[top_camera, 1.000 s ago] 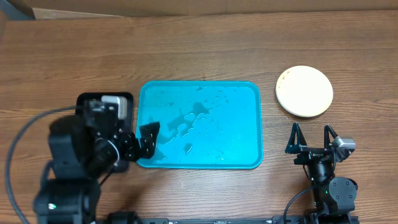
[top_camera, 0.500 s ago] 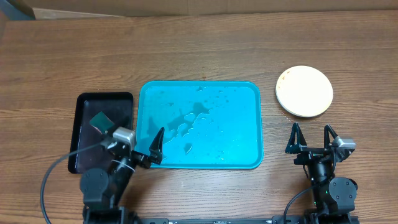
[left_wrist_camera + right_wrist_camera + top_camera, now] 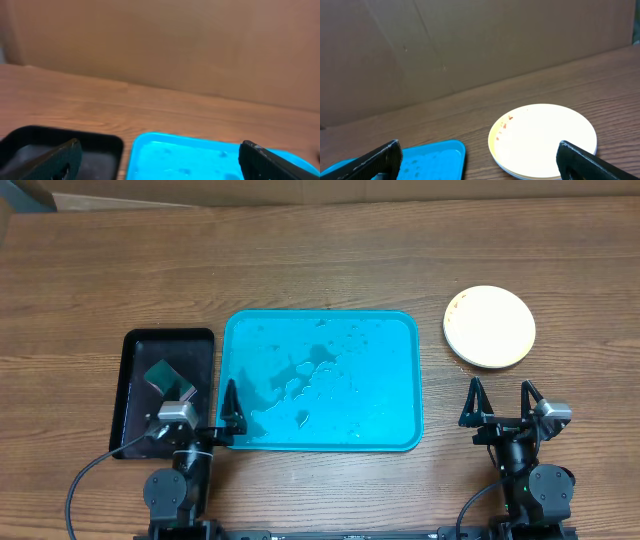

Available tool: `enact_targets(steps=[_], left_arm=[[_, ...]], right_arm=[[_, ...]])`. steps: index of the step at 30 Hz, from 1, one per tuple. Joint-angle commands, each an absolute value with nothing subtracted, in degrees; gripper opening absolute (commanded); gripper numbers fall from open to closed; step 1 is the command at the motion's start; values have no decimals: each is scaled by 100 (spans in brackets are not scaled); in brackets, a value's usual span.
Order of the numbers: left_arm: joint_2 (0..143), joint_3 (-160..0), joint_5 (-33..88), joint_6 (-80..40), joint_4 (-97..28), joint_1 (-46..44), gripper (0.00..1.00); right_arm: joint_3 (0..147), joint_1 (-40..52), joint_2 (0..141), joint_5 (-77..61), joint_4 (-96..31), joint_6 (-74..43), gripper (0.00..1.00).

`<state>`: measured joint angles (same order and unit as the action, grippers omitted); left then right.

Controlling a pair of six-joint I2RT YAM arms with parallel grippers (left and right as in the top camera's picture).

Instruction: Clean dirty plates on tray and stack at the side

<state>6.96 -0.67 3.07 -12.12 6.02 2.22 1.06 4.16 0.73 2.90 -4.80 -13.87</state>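
The turquoise tray lies at the table's middle with wet droplets and no plates on it; it also shows in the left wrist view and the right wrist view. The plates sit in a stack to the tray's right, the white one on top with small brown-red specks at its left rim; a yellow-green rim shows beneath in the right wrist view. My left gripper is open and empty at the tray's front left corner. My right gripper is open and empty in front of the stack.
A small black tray stands left of the turquoise tray and holds a dark green sponge. A brown cardboard wall runs along the table's far edge.
My left arm has come down, its open gripper now at the tray's front left corner. The sponge lies uncovered in the black tray. The right arm is still.
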Motion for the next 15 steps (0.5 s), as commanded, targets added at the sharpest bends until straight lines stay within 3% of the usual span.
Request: enact_targets(steps=[1,4,15], left_arm=[[401,-27,-237,-1284,244,185,100],[99,-27,-316,-1251,-460,183,100],[21,-27,-126,-447,-443,180,100]], right_arm=[[45,410,16,272,-462,-1365,100],[45,410,16,272,-462,-1365,100],[45,410,16,272,-462,-1365,100]])
